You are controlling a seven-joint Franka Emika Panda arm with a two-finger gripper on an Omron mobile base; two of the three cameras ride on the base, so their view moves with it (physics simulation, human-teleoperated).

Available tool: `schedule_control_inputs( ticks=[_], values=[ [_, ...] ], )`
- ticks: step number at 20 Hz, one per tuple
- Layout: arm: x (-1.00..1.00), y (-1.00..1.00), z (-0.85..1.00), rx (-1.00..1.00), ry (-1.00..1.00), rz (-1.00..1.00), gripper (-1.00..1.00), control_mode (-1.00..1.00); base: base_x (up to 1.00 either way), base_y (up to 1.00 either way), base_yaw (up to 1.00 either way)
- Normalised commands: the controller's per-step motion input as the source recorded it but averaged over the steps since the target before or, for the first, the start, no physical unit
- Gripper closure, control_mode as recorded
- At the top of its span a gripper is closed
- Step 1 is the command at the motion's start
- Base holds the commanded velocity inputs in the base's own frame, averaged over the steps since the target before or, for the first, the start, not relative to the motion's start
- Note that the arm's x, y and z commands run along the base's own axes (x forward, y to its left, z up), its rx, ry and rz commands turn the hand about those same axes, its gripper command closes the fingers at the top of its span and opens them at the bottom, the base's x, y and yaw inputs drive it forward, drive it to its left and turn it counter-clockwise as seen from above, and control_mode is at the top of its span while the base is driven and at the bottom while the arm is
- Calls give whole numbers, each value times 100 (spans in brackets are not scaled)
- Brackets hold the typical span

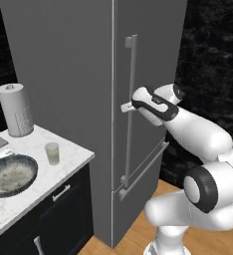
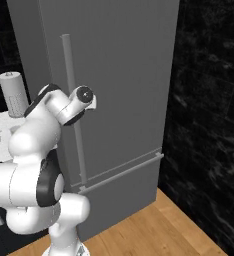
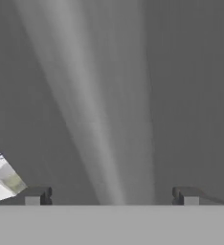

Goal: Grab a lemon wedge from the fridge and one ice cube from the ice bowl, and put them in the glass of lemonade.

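Note:
The tall grey fridge (image 1: pixel 73 74) (image 2: pixel 124 75) stands with its door shut, so the lemon wedge is hidden. My gripper (image 1: pixel 127 107) (image 2: pixel 93 103) (image 3: pixel 111 196) is open at the long vertical bar handle (image 1: pixel 133 74) (image 2: pixel 69 75) of the upper door. In the hand view that handle (image 3: pixel 90 110) runs up between my two wide-apart fingertips (image 3: pixel 37 196). The pale yellow-green glass of lemonade (image 1: pixel 52 153) stands on the white counter (image 1: pixel 49 179) left of the fridge. The wide dark ice bowl (image 1: pixel 9 175) sits just left of the glass.
A white paper-towel roll (image 1: pixel 16 109) (image 2: pixel 13 92) stands at the back of the counter. A slanted bar handle (image 1: pixel 144 171) (image 2: pixel 124 172) crosses the fridge's lower drawer. A dark stone wall (image 2: pixel 209 125) rises right of the fridge, above a wooden floor (image 2: pixel 154 230).

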Motion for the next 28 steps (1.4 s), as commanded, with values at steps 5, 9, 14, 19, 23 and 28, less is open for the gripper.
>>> schedule_control_inputs(
  ticks=[5,9,14,19,23,28],
  values=[
    [28,14,-4,0,-2,0,-100,-100,0,0,0],
    [3,1,0,0,5,0,100,-100,0,0,0],
    [0,0,0,0,1,0,100,-100,0,0,0],
    [0,-38,0,0,0,0,100,-100,0,0,0],
    [0,-88,1,0,0,0,100,-100,0,0,0],
    [0,-99,10,0,0,-1,100,-100,0,0,0]
  ],
)
